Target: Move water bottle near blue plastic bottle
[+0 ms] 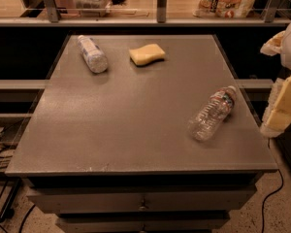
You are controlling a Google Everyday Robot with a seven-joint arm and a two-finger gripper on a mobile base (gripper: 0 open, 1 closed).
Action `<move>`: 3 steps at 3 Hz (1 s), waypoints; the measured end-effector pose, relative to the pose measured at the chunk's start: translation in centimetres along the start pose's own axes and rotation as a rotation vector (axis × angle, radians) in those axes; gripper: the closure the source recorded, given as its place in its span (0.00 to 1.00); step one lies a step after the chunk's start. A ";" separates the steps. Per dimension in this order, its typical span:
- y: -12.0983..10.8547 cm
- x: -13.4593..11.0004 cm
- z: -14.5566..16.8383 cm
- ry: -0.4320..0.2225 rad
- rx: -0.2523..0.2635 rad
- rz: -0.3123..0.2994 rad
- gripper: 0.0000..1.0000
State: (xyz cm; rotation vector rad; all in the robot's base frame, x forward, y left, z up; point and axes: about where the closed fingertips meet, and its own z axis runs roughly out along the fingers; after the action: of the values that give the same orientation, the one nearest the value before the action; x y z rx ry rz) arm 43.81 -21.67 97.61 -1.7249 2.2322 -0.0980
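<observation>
The water bottle (212, 114), clear and crinkled, with a white cap and dark label band, lies sideways at the table's (136, 130) right. The blue plastic bottle (92, 54) lies far left, well apart. The gripper (283, 101), apparently at the right edge: opening cannot be told.

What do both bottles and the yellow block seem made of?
The water bottle: clear thin plastic, crinkled, see-through. The blue plastic bottle: pale plastic, speckled wrap. The sponge: likely soft foam, matte, rounded edges. The gripper hangs at the view's right edge.

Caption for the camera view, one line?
Water bottle lies right, blue plastic bottle far left near sponge; gripper beside table at right.
</observation>
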 end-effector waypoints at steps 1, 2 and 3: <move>0.0 0.0 0.0 0.000 0.000 0.000 0.00; -0.4 -0.3 0.8 0.005 -0.012 0.066 0.00; -1.1 -0.3 2.9 -0.031 -0.063 0.213 0.00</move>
State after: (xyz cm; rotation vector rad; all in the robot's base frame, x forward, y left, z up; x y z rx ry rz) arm 45.78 -21.29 95.21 -1.4963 2.4026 0.0481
